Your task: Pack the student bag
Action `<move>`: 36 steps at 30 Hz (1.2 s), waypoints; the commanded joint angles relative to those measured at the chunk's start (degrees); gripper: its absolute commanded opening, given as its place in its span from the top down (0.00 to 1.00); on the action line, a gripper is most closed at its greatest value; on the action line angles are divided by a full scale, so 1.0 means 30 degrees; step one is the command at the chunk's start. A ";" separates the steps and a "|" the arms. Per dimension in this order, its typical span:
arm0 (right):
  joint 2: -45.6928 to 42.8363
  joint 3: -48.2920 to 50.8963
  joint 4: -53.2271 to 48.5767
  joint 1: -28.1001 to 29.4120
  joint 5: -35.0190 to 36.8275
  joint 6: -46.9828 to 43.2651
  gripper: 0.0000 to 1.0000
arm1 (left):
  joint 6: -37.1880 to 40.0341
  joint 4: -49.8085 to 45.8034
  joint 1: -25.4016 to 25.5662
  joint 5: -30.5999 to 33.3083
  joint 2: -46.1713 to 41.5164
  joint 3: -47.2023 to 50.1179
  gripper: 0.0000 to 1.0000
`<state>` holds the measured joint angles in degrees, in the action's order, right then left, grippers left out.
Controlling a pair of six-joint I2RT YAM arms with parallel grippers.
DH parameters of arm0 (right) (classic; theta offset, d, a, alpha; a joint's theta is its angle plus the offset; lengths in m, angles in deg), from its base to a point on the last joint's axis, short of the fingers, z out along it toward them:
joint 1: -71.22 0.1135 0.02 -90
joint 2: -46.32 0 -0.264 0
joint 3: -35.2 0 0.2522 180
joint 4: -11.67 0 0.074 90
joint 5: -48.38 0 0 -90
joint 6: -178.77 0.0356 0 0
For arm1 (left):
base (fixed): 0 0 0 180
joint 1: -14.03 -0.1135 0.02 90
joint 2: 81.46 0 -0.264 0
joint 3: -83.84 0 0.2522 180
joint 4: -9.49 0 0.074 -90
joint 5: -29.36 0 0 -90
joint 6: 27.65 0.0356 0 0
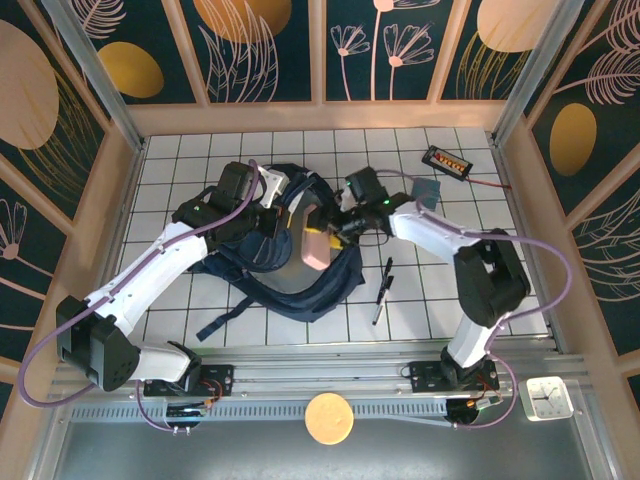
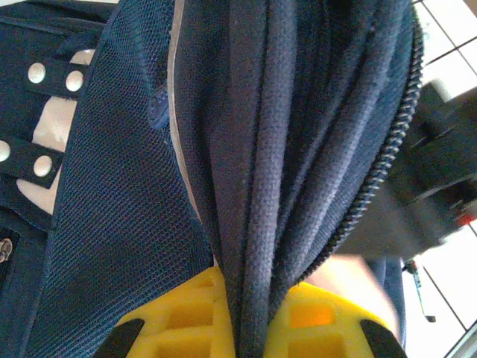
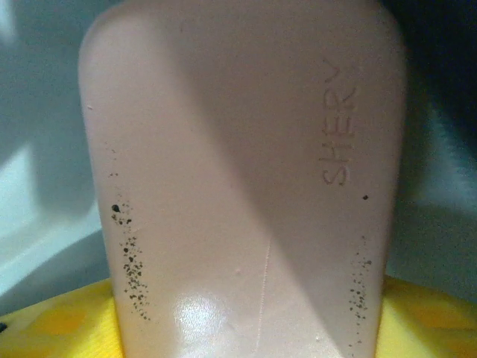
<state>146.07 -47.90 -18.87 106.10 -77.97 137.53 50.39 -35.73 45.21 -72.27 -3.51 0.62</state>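
Floppy navy-blue fabric student bag point(image 1: 320, 290) gets pinched at the zipper edge point(image 2: 387, 164) by the left hand point(image 2: 250, 324); pink plastic case point(image 3: 238, 149), probably slippery, is clamped in the right hand point(image 3: 246, 332).

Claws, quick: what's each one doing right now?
Left claw: closed on the bag fabric.
Right claw: closed on a pink block.

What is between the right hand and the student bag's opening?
A pink case, held in the right hand, fills that stretch, its far end over the open mouth of the student bag. The top view shows it.
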 commanded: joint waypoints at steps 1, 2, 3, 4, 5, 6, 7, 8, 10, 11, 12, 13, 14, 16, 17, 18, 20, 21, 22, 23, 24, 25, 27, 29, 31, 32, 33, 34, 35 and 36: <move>0.0939 -0.0315 0.4075 0.0650 -0.0374 0.2784 0.39 | -0.0915 0.3304 0.0066 -0.1101 -0.1437 -0.0577 1.00; 0.1457 -0.0655 0.4421 0.0767 -0.0240 0.2821 0.38 | -0.1054 0.3419 0.0066 -0.1145 -0.1585 -0.0429 1.00; 0.2053 -0.1177 0.4502 0.0876 -0.0024 0.2740 0.34 | -0.1180 0.3521 0.0050 -0.1228 -0.1716 -0.0276 1.00; 0.2485 -0.1682 0.4508 0.0905 0.0126 0.2674 0.29 | -0.1261 0.3593 0.0051 -0.1273 -0.1833 -0.0126 1.00; 0.3045 -0.2176 0.4942 0.0937 0.0051 0.2716 0.23 | -0.1338 0.3632 0.0062 -0.1277 -0.1916 0.0036 1.00; 0.3376 -0.2541 0.5476 0.0964 -0.0126 0.2774 0.20 | -0.1369 0.3672 0.0065 -0.1248 -0.1973 0.0156 1.00; 0.3635 -0.2851 0.5885 0.0972 -0.0269 0.2914 0.17 | -0.1365 0.3662 0.0063 -0.1192 -0.2020 0.0263 1.00; 0.3709 -0.2959 0.6390 0.0970 -0.0367 0.3087 0.14 | -0.1401 0.3690 0.0066 -0.1139 -0.2049 0.0375 1.00; 0.3460 -0.2780 0.6994 0.0968 -0.0408 0.3303 0.01 | -0.1424 0.3746 0.0065 -0.1075 -0.2065 0.0523 1.00; 0.3263 -0.2692 0.6655 0.0941 -0.0264 0.3186 0.01 | -0.1403 0.3727 0.0046 -0.1043 -0.2027 0.0584 1.00; 0.3080 -0.2550 0.6402 0.0883 -0.0173 0.3027 0.01 | -0.1402 0.3746 0.0036 -0.1016 -0.1998 0.0634 1.00; 0.2786 -0.2253 0.6259 0.0858 -0.0156 0.2910 0.01 | -0.1402 0.3820 0.0037 -0.0984 -0.1990 0.0721 1.00; 0.2422 -0.1931 0.6132 0.0797 -0.0131 0.2838 0.01 | -0.1402 0.3891 0.0037 -0.0958 -0.1990 0.0838 1.00; 0.1519 -0.1450 0.5582 0.0656 0.0258 0.2577 0.01 | -0.1435 0.4034 0.0009 -0.0927 -0.1961 0.0983 1.00; 0.0975 -0.1448 0.4784 0.0603 0.0701 0.2157 0.01 | -0.1453 0.4136 0.0007 -0.0904 -0.1934 0.1068 1.00; 0.0473 -0.1544 0.3933 0.0547 0.1099 0.1620 0.01 | -0.1460 0.4201 0.0007 -0.0911 -0.1906 0.1154 1.00; -0.0828 -0.1770 0.1987 0.0296 0.2242 0.0465 0.01 | -0.1388 0.4247 -0.0004 -0.0919 -0.1810 0.1292 1.00; -0.1443 -0.1817 0.1109 0.0140 0.2767 0.0043 0.01 | -0.1323 0.4225 0.0003 -0.0898 -0.1708 0.1345 1.00; -0.2172 -0.1795 0.0124 -0.0170 0.3376 -0.0414 0.01 | -0.1230 0.4218 -0.0021 -0.0845 -0.1645 0.1404 1.00; -0.2860 -0.1759 -0.0898 -0.0521 0.3897 -0.0797 0.01 | -0.1173 0.4189 -0.0022 -0.0755 -0.1588 0.1435 1.00; -0.3526 -0.1642 -0.1790 -0.0924 0.4376 -0.1200 0.01 | -0.1118 0.4189 -0.0022 -0.0699 -0.1562 0.1496 1.00; -0.4096 -0.1546 -0.2478 -0.1075 0.4829 -0.1555 0.01 | -0.1058 0.4189 -0.0037 -0.0663 -0.1533 0.1525 1.00; -0.5136 -0.1218 -0.4056 -0.2520 0.6004 -0.2527 0.01 | -0.1021 0.4217 -0.0022 -0.0619 -0.1507 0.1558 1.00; -0.5530 -0.0920 -0.5263 -0.4106 0.6582 -0.3596 0.01 | -0.1021 0.4247 -0.0022 -0.0689 -0.1463 0.1613 1.00; -0.5472 -0.0960 -0.6172 -0.5578 0.7444 -0.4907 0.01 | -0.1021 0.4247 -0.0022 -0.0773 -0.1457 0.1590 1.00; -0.5135 -0.1066 -0.6581 -0.6233 0.7929 -0.5889 0.01 | -0.1021 0.4225 -0.0022 -0.0779 -0.1442 0.1588 1.00; -0.4601 -0.1274 -0.6968 -0.6893 0.8172 -0.6819 0.01 | -0.0992 0.4196 -0.0022 -0.0764 -0.1441 0.1559 1.00; -0.4022 -0.1516 -0.7285 -0.7329 0.8410 -0.7613 0.01 | -0.0964 0.4147 -0.0024 -0.0704 -0.1454 0.1533 1.00; -0.3273 -0.1823 -0.7591 -0.7707 0.8885 -0.8414 0.01 | -0.0940 0.4089 -0.0054 -0.0665 -0.1457 0.1503 1.00; -0.2652 -0.2069 -0.7731 -0.7998 0.9226 -0.8962 0.01 | -0.0913 0.4024 -0.0066 -0.0663 -0.1463 0.1457 1.00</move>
<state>132.91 -52.71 -34.45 83.76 -56.12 120.26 46.39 -29.35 45.10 -73.32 -6.94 5.98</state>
